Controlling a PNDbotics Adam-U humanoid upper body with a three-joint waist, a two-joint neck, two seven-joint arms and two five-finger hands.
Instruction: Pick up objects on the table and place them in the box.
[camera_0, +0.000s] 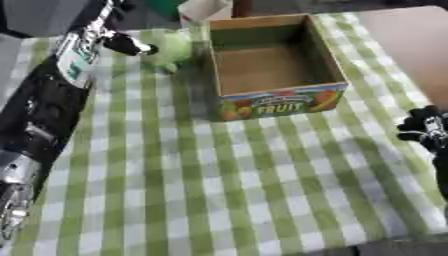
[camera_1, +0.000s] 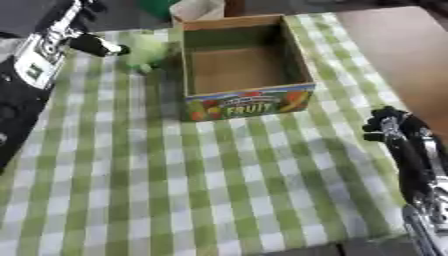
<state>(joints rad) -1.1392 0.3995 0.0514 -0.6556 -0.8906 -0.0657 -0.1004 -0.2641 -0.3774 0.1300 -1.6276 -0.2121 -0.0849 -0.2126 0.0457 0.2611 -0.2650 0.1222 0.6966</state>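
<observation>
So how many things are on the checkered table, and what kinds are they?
Cardboard fruit box: 1
Green object left of the box, by the left hand: 1
Total: 2
The box looks empty.

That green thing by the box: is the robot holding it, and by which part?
The left hand reaches the green object at its left side; whether its fingers grip it cannot be told. The right hand holds nothing.

The one word that can be read is "FRUIT", in pale capital letters on the printed front panel of the cardboard box (camera_0: 282, 104), just above the middle of the frame. It stands among pictures of coloured fruit on a dark band. Smaller lettering arches above it on the same panel but is too blurred to read.
</observation>
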